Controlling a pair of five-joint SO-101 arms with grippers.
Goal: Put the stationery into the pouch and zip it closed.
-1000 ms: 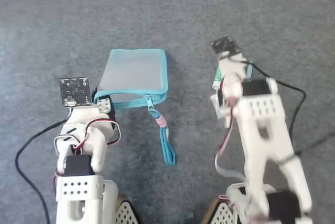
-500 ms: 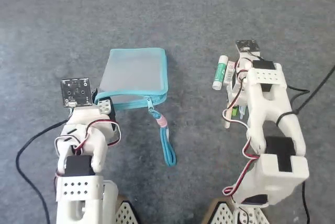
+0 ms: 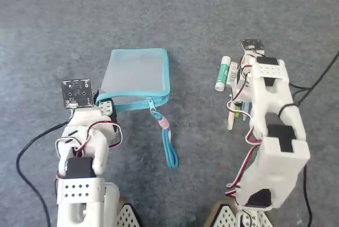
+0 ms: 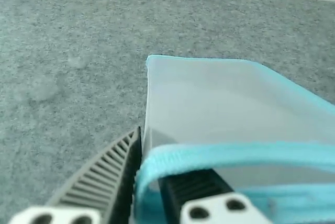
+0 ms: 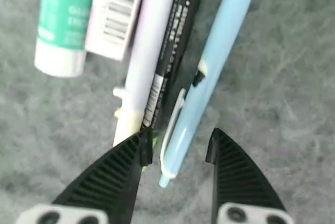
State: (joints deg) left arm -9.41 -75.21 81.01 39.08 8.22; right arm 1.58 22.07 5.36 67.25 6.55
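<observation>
The teal mesh pouch lies flat at the centre left, its zip opening toward the arms. My left gripper is shut on the teal edge at the pouch's near left corner. The stationery lies side by side at the right: a green-and-white glue stick, a pink barcoded eraser, a lavender pen, a black pen and a light blue pen. My right gripper hangs open just above them, its fingers straddling the blue pen's end. In the high view the right arm covers most of the pens.
The pouch's zipper pull with a pink bead and teal wrist strap trails toward the near side. Grey carpet covers the whole table, with free room around the pouch. A black cable runs off to the right.
The right arm has swung from over the glue stick to the right and settled over the pens. The left arm and pouch have not moved.
</observation>
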